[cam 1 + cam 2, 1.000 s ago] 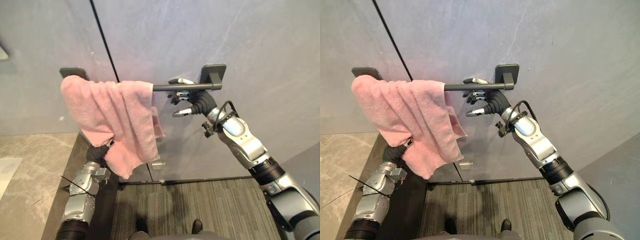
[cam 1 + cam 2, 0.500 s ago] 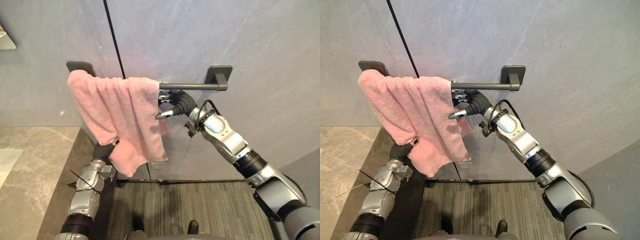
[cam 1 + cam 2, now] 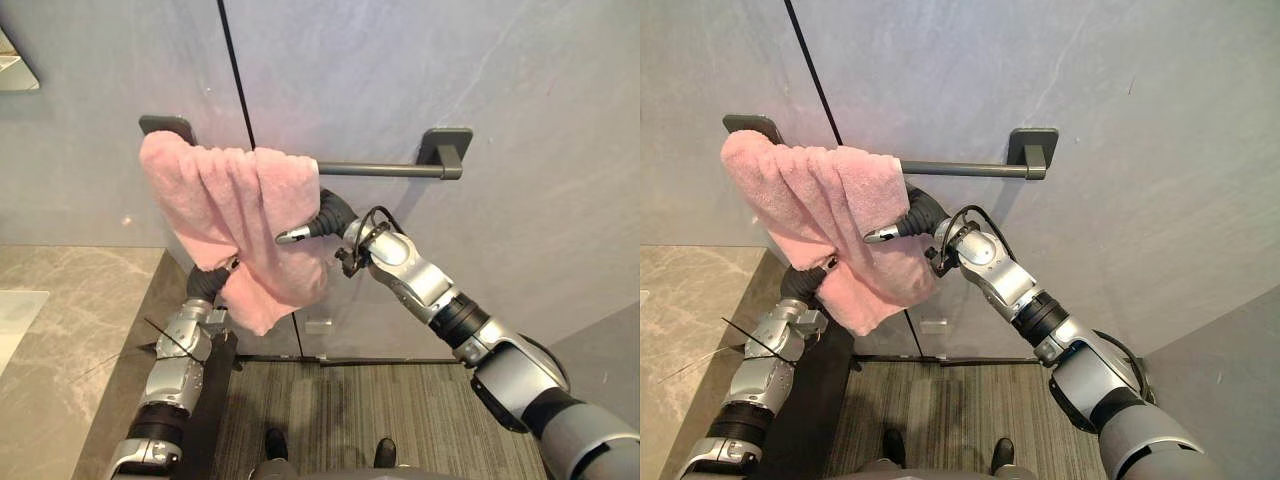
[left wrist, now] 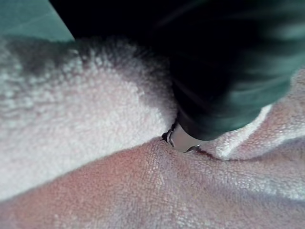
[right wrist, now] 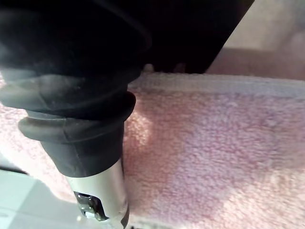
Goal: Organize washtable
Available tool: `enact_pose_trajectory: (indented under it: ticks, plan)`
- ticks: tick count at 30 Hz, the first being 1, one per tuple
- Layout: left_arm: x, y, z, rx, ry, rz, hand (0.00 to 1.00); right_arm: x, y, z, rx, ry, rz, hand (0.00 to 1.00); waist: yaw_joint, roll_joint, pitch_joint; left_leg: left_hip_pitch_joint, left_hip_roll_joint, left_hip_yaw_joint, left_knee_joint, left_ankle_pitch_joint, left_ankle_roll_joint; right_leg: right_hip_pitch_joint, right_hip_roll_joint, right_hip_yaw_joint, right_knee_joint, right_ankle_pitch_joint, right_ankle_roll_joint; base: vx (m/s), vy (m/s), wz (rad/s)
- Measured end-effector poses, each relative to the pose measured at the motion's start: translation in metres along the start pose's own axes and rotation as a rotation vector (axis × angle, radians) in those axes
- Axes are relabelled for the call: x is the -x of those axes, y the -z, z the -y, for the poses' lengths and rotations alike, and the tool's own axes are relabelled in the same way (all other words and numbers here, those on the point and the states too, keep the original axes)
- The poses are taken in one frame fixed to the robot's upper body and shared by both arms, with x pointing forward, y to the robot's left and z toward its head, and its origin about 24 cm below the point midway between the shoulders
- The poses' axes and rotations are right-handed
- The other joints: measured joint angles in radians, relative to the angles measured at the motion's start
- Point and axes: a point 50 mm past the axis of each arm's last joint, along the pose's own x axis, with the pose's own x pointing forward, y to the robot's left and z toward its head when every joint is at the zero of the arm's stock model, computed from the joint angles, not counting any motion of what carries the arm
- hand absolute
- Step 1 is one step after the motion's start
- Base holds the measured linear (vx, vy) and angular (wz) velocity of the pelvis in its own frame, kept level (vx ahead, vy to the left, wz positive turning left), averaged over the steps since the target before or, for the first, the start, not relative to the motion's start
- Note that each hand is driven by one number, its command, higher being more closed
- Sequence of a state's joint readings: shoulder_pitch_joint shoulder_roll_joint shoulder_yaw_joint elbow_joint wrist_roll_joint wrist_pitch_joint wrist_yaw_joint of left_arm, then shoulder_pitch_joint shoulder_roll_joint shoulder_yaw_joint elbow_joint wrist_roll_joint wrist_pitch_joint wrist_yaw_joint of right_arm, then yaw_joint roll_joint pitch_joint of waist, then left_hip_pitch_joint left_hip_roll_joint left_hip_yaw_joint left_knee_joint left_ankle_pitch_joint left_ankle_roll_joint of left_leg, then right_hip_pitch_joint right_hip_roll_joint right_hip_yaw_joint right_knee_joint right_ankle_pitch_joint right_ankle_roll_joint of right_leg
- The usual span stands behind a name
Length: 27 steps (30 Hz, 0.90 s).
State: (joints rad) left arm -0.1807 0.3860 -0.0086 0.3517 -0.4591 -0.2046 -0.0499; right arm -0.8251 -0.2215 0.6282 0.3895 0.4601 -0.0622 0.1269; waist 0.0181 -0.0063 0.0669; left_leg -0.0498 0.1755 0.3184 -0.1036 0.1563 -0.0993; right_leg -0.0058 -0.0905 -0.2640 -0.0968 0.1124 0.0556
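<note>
Presently, item by item, left to right.

Counter: grey marble, lying at the lower left, well apart from the work.

Left hand: is entering from below and sitting under the towel's lower fold. It is buried in cloth, clenched on the fold.

Towel: pink terry, hanging bunched over the left end of the bar and touching the left bracket. Its hem is drooping unevenly.

Right hand: is reaching in from the right, just below the bar, and pressing into the towel's right edge. It is mostly hidden behind cloth, so its grasp cannot be told.

Bar: dark, wall-mounted, its right stretch lying bare up to the right bracket.

Step in hand, as judged: spreading the towel along the bar.

To do it well:
- The right hand should be drawing the towel's edge rightward, level with the bar.
- The left should be steadying the lower cloth, not tugging down, lest the towel slide off.
- The hems want evening.
</note>
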Motion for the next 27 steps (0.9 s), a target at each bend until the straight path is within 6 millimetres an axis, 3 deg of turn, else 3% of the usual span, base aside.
enact_pose_trajectory:
  ticks: [8, 11, 16, 20, 22, 27]
  plan:
    - [-0.004, -0.005, 0.001, 0.001, -0.005, 0.018, 1.00, 0.000, 0.002, -0.001, -0.001, 0.003, -0.006, 1.00, -0.001, -0.001, 0.001, -0.008, 0.000, -0.005, 0.000, 0.001, 0.001, -0.004, 0.000, -0.005, 0.000, 0.000, 0.000, 0.00, -0.001, 0.01]
    - [-0.004, -0.009, -0.004, -0.003, -0.023, 0.033, 1.00, 0.009, 0.000, 0.006, -0.034, 0.058, 0.025, 1.00, 0.000, -0.006, 0.003, -0.009, -0.001, -0.009, 0.000, 0.001, 0.001, -0.002, 0.000, -0.010, 0.000, -0.001, 0.001, 0.01, 0.000, 0.04]
    - [-0.004, -0.047, -0.034, -0.032, -0.087, 0.169, 1.00, 0.043, -0.004, 0.031, -0.077, 0.193, 0.099, 1.00, -0.001, -0.019, 0.012, -0.009, -0.003, -0.009, 0.000, 0.001, 0.002, -0.001, -0.003, -0.010, 0.000, -0.004, 0.006, 0.00, 0.000, 0.01]
    - [-0.003, -0.062, -0.023, -0.036, -0.035, 0.242, 1.00, 0.055, -0.011, 0.044, -0.074, 0.255, 0.140, 1.00, -0.003, -0.018, 0.012, -0.007, -0.006, -0.006, 0.000, 0.004, 0.005, -0.001, -0.006, -0.010, 0.002, -0.004, 0.008, 0.00, 0.000, 0.00]
    - [0.007, -0.074, -0.012, -0.050, 0.018, 0.310, 1.00, 0.072, -0.019, 0.059, -0.074, 0.335, 0.186, 1.00, -0.006, -0.016, 0.013, 0.001, -0.012, 0.000, 0.000, 0.005, 0.007, 0.001, -0.009, -0.005, 0.005, -0.003, 0.011, 0.00, 0.000, -0.05]
    - [0.012, -0.081, 0.006, -0.022, 0.068, 0.372, 1.00, 0.086, -0.019, 0.075, -0.086, 0.396, 0.190, 1.00, -0.019, -0.003, 0.022, 0.013, -0.022, 0.016, 0.000, 0.002, 0.003, 0.001, -0.018, 0.013, 0.006, 0.000, 0.015, 0.00, 0.004, -0.09]
